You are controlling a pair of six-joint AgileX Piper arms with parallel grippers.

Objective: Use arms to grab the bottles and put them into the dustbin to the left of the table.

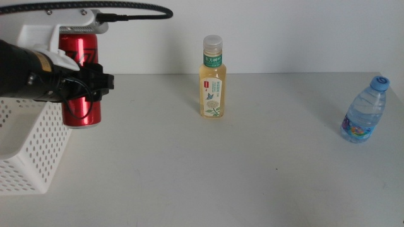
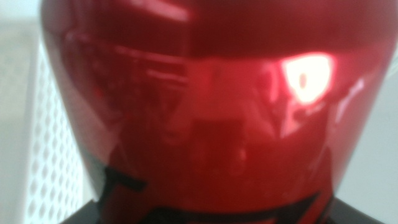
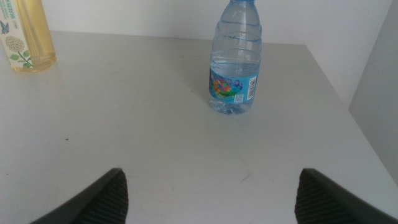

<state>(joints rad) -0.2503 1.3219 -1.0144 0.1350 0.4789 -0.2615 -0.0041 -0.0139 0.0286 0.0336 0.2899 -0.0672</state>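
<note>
Far left of the middle view: white perforated plastic basket (image 1: 28,151). Just above its rim, left gripper (image 1: 85,84) clenched round the red soda can with silver top (image 1: 81,79), mid-carry. Next, probably: shift further left over the basket, then let go. Centre: pale-yellow tea bottle (image 1: 213,79). Far right: clear blue-capped water bottle (image 1: 365,111), right gripper (image 3: 211,196) spread wide, short of it.

Plain white wall (image 1: 284,31) seen behind the far edge of the surface (image 1: 221,176), unmarked and evenly lit, a greyer strip (image 3: 379,93) seen past the right edge in the right wrist view, too plain to be identified
</note>
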